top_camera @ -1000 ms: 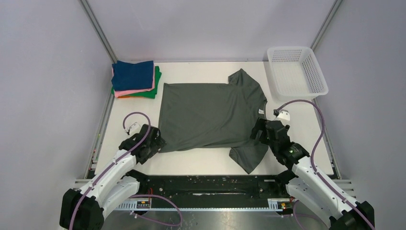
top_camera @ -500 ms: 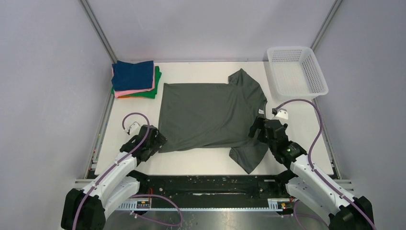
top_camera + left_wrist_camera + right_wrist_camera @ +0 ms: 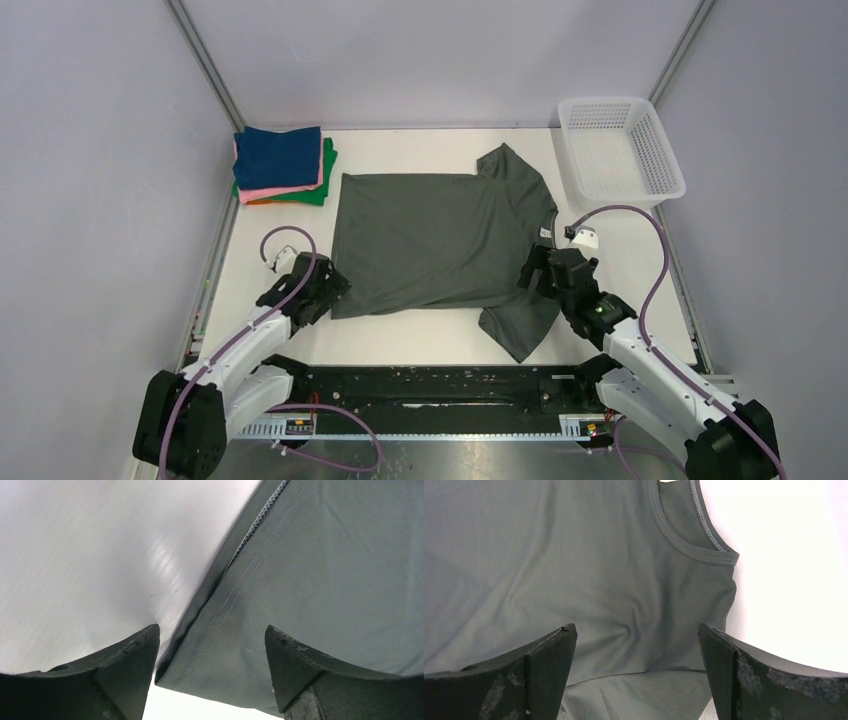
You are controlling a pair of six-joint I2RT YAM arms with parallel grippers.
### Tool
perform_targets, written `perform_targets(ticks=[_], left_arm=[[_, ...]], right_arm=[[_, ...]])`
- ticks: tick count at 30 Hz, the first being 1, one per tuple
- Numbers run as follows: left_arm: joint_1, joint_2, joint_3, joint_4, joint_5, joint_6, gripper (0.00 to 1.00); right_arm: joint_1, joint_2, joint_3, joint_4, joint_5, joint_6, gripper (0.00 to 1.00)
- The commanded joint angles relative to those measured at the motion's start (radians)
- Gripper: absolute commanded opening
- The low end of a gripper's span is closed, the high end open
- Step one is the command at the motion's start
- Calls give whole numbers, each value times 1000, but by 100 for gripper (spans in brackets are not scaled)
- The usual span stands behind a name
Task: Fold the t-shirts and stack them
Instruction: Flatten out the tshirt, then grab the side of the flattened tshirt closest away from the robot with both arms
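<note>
A large dark grey-green t-shirt [image 3: 440, 240] lies spread flat mid-table, collar to the right, with its near sleeve [image 3: 520, 325] pointing at the front edge. My left gripper [image 3: 330, 295] is low at the shirt's near left hem corner [image 3: 200, 665]. Its jaws are open and the corner lies between the fingertips [image 3: 135, 650], which do not pinch it. My right gripper [image 3: 532, 275] stands open over the near shoulder, just below the collar [image 3: 684, 545], with cloth under both fingers. Folded t-shirts are stacked at the back left: navy [image 3: 278, 157] on top, then pink [image 3: 280, 190], green and orange.
A white mesh basket [image 3: 668, 160] stands at the back right corner, with nothing visible in it. Metal frame rails run along both sides of the white table [image 3: 420, 335]. A bare strip of table lies between the shirt and the front edge.
The left gripper's jaws have narrowed around the hem corner. The left gripper has crept slightly further onto the shirt. The shirt itself has not moved.
</note>
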Motion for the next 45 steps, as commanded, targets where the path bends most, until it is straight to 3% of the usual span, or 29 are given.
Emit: perform_targets(ticks=[1, 22, 26, 30, 33, 37, 45], left_arm=[[3, 52, 3, -7, 50, 15, 76], [11, 150, 32, 39, 66, 23, 58], [11, 130, 45, -47, 63, 8, 56], [12, 43, 98, -267, -25, -20, 56], [10, -43, 106, -375, -15, -32, 56], [-5, -107, 47, -354, 79, -53, 56], [-53, -40, 44, -287, 110, -82, 46]], right_arm=[[-4, 6, 29, 34, 4, -10, 100], [-4, 40, 41, 32, 7, -20, 100], [-4, 36, 43, 32, 0, -20, 99], [-4, 36, 45, 30, -6, -20, 100], [-4, 30, 44, 29, -12, -18, 99], [-4, 24, 40, 29, -21, -17, 99], [-4, 15, 36, 31, -23, -17, 99]])
